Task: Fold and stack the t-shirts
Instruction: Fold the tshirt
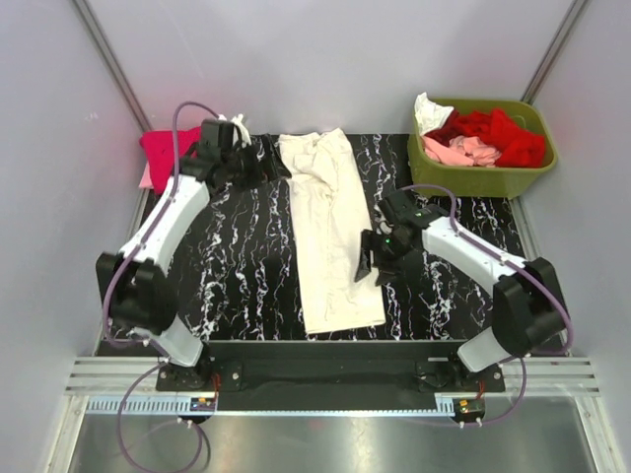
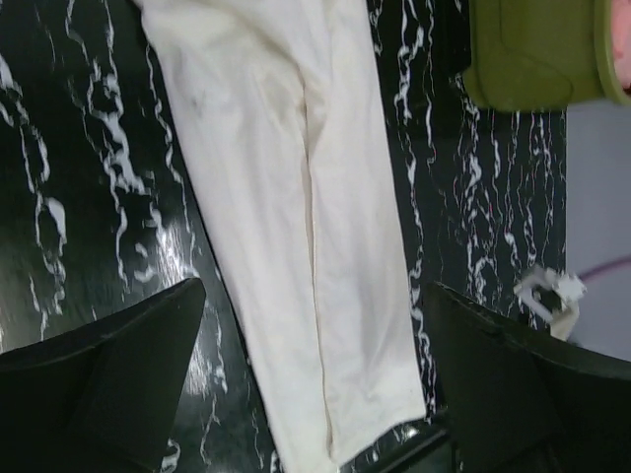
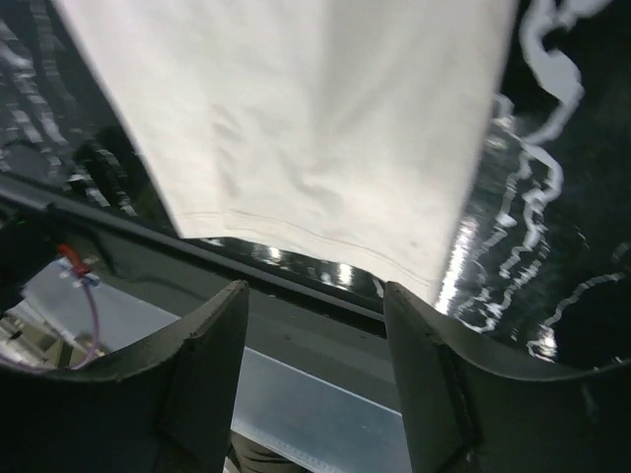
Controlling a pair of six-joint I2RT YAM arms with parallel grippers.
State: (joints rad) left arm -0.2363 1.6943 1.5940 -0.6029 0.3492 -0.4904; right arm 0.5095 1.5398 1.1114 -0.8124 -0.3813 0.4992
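Marbled table (image 1: 246, 266): cream t-shirt (image 1: 330, 232) between left gripper (image 1: 264, 160) and right gripper (image 1: 367, 266), both agape; olive bin (image 1: 483, 179) beyond.

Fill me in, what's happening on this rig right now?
Two arms are working on a cream t-shirt, which lies on the black table folded into a long strip. The left gripper is open by the shirt's far end. The right gripper is open at its right edge, nearer the bases. Neither holds cloth. A magenta shirt sits at far left, and the red, pink and white shirts are in the green bin.
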